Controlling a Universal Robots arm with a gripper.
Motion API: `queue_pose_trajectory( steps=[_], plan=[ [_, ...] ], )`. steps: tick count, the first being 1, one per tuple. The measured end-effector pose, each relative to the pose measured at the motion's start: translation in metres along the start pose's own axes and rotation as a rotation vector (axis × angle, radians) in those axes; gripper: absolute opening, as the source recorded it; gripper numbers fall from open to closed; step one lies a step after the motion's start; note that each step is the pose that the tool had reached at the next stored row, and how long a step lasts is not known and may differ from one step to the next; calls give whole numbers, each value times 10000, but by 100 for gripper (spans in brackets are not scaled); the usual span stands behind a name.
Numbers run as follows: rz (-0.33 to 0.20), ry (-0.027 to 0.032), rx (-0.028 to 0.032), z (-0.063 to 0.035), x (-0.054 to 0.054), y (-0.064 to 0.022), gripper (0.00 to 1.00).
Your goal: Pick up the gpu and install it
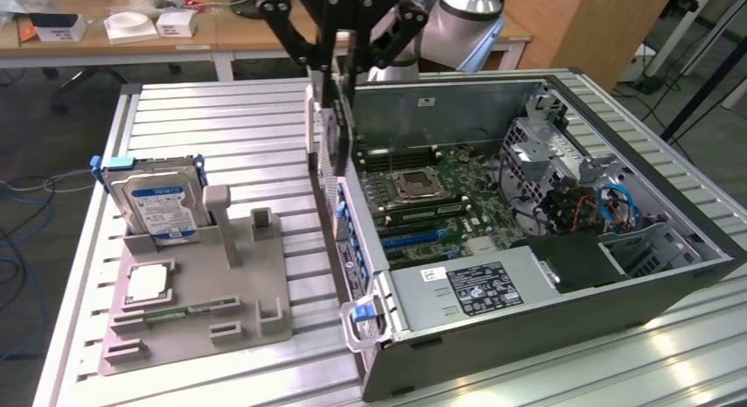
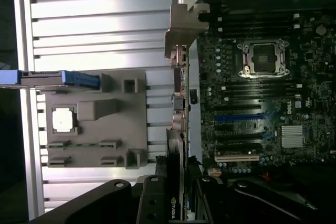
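The gpu [image 1: 331,136] hangs edge-on and upright from my gripper [image 1: 342,70], which is shut on its upper edge. The card is thin and dark, with a pale metal end bracket [image 1: 310,127] along one side. It hovers over the open computer case's wall [image 1: 362,249] on the exterior view's left, beside the motherboard [image 1: 438,192]. In the wrist view the gpu [image 2: 179,129] runs as a narrow strip from my gripper [image 2: 179,205] to its silver bracket [image 2: 185,19], along the motherboard's [image 2: 262,103] edge. The blue slot [image 2: 239,116] and white slot [image 2: 236,157] lie bare.
A grey holder tray [image 1: 251,284] on the slatted metal table [image 1: 210,127] carries a blue-labelled hard drive [image 1: 159,206], a square silver CPU chip [image 1: 150,284] and a memory stick [image 1: 175,312]. Inside the case sit a power supply [image 1: 473,289] and cables [image 1: 596,206].
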State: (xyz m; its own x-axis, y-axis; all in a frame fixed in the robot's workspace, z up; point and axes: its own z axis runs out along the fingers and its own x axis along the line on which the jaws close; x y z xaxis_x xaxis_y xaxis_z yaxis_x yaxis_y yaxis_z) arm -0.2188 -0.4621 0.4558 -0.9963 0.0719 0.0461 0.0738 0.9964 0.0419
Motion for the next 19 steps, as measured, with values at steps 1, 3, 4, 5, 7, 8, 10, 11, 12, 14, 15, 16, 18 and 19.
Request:
queue_pose_trajectory(
  steps=[1,3,4,5,7,8,10,11,12,14,15,16,18,19],
  plan=[
    [0,1,0,-2,-44,5,26],
    [-1,2,0,-4,-138,15,26],
    [-1,2,-1,-5,-182,19,26],
    [-1,3,0,-7,-227,23,26],
    [-1,5,1,-9,-318,32,26],
    [-2,6,1,-11,-363,35,26],
    [1,6,0,-12,-454,43,26],
    [0,6,0,-12,-500,46,26],
    [-1,6,-1,-12,-545,50,26],
    [1,8,1,-13,-634,57,26],
    [-1,10,1,-14,-679,60,26],
    [-1,11,1,-14,-724,64,26],
    [1,11,0,-15,-816,71,26],
    [-1,13,1,-16,-863,74,26]
  ],
)
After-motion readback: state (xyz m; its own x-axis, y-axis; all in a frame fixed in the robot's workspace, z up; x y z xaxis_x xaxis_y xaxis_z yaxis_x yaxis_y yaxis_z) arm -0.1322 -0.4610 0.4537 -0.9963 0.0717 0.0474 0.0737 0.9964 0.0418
